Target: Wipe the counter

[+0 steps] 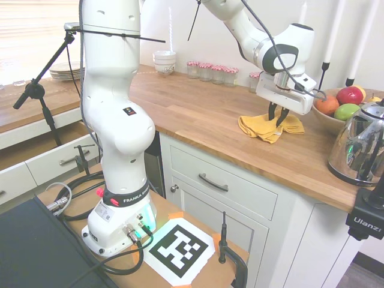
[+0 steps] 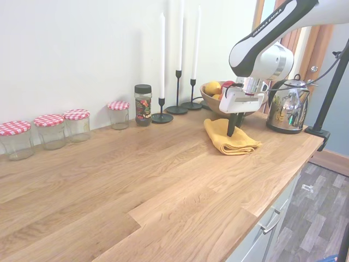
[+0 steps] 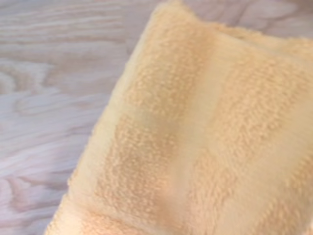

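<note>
The counter (image 1: 204, 114) (image 2: 136, 180) is a long warm-brown wooden top over white drawer cabinets. A folded yellow cloth (image 1: 264, 128) (image 2: 232, 141) lies on it near the right end. My gripper (image 1: 277, 120) (image 2: 231, 131) points straight down onto the cloth. Its dark fingers are a little apart, and their tips rest on or in the fabric. The wrist view is filled by the cloth (image 3: 195, 137) from close by, with bare counter (image 3: 49, 73) wood beside it.
A fruit bowl (image 1: 336, 108) and a shiny kettle (image 1: 360, 147) (image 2: 287, 112) stand just past the cloth. Along the wall are checked-lid jars (image 2: 49, 131) (image 1: 210, 71), a spice jar (image 2: 143, 105) and tall candlesticks (image 2: 177, 82). Stacked bowls (image 1: 164, 61) sit at the far corner.
</note>
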Tool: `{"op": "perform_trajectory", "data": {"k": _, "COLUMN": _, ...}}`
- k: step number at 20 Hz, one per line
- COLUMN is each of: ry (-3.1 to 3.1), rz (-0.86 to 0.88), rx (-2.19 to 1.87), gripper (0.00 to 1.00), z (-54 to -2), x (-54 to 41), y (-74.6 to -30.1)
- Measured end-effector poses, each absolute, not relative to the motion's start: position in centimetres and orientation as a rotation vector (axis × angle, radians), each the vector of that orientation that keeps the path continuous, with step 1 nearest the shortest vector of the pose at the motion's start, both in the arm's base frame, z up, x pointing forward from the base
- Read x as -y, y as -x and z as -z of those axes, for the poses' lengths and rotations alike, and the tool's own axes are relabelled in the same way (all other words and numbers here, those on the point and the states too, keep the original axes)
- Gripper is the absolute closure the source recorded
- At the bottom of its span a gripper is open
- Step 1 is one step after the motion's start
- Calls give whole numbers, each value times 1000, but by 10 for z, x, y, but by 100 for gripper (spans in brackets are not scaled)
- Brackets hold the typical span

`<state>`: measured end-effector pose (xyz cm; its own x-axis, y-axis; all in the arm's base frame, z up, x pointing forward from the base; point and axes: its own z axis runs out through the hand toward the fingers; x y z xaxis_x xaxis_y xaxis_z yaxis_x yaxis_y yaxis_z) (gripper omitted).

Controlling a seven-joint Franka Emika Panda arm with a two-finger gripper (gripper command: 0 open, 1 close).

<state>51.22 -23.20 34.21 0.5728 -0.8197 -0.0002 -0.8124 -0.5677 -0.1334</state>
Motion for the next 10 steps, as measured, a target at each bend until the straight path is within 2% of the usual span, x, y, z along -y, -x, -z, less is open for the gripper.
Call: {"op": "perform_trajectory", "data": {"k": 10, "ry": 2655, "rz": 115, "rx": -1414, "gripper": 0, "z": -371, "x": 223, "y": -508}}
